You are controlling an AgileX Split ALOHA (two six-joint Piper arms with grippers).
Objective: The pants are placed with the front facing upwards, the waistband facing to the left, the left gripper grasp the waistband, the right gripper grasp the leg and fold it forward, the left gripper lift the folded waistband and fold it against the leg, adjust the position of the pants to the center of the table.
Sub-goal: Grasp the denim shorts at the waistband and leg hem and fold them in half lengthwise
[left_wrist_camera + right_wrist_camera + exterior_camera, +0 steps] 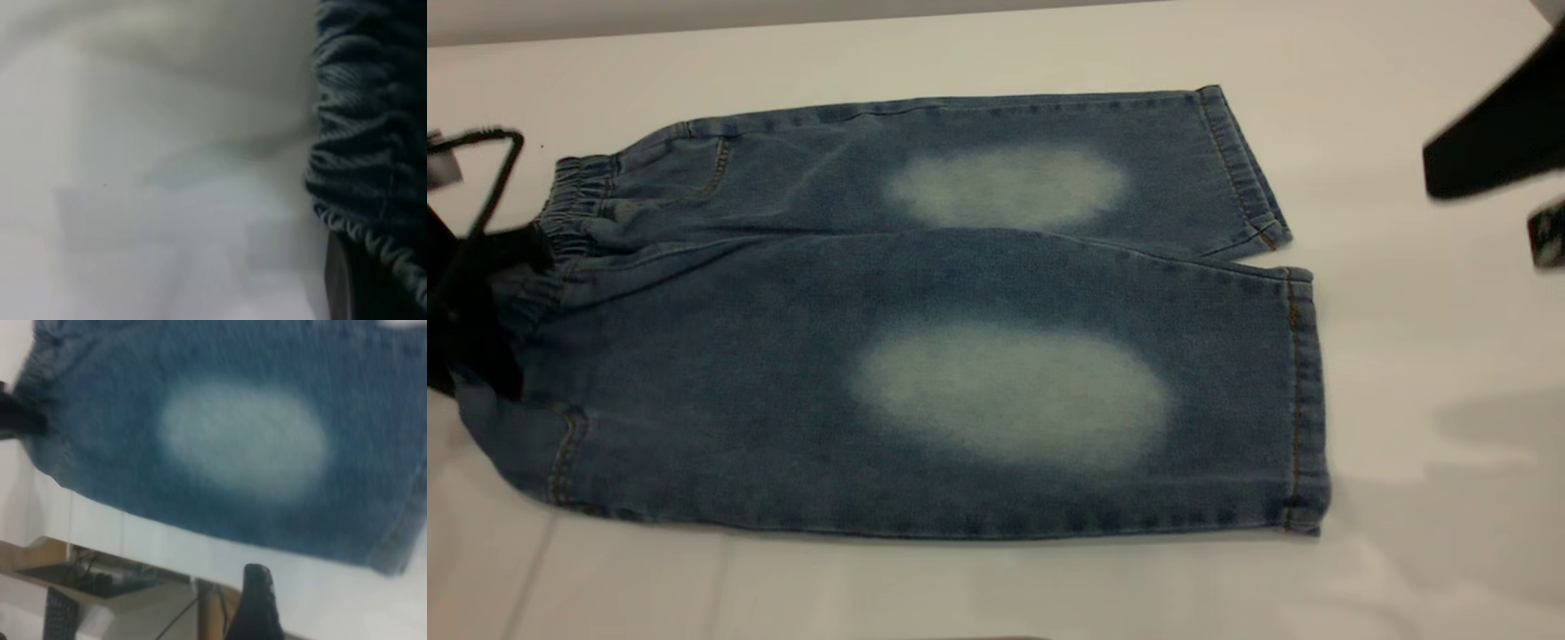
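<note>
The pants (925, 329) lie flat and front-up on the table (1423, 373), both legs side by side, each with a pale oval. The waistband (574, 200) points left. My left gripper (489, 293) sits at that left end, shut on the waistband; in the left wrist view the ruched band (367, 133) bunches right over a dark finger (339, 287). My right gripper (1522, 191) hovers high at the right, apart from the leg hems and open, holding nothing. The right wrist view shows one finger (257, 597) above the bare table, short of the near leg (247, 440).
The table's far edge (783, 27) runs along the top of the exterior view. In the right wrist view the table's near edge (133, 543) shows, with a wooden post (210, 613) and dark equipment (100, 580) below it. White surface surrounds the pants on all sides.
</note>
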